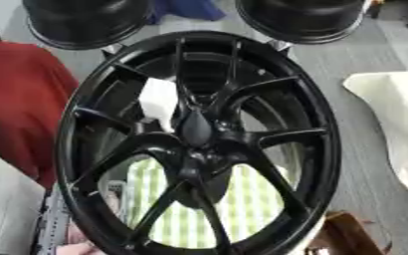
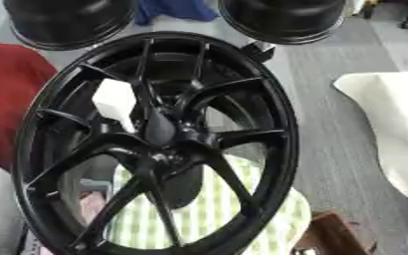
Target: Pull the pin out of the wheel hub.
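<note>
A big shiny black metal wheel hub [image 1: 199, 144] with thin spokes fills most of both views. It stands tilted, its round rim going from near the top down past the bottom edge. The spokes meet at a dark middle part [image 1: 197, 149].

A dark pointed shape [image 1: 195, 127] sits at the middle of the spokes, sticking up toward the camera. This may be the pin, but it is as black as the wheel, so it is hard to be sure. Just beside it, up and to the left, a white blocky thing [image 1: 158, 100] shows between two spokes. It is not clear whether it is behind the wheel or stuck on it.

No robot hand shows in either view, so whether the hands are spread or curled cannot be told.

Behind the wheel at the top are two more round black things [image 1: 85, 20] [image 1: 303, 17], like other wheels or tyres. A red cloth [image 1: 20, 99] lies at the left. A green and white striped cloth [image 1: 242, 204] shows through the lower spokes. A cream-coloured sheet [image 1: 395, 114] lies on the grey floor [image 1: 364, 179] at the right. A brown wooden piece [image 1: 347, 234] sits at the bottom right.
</note>
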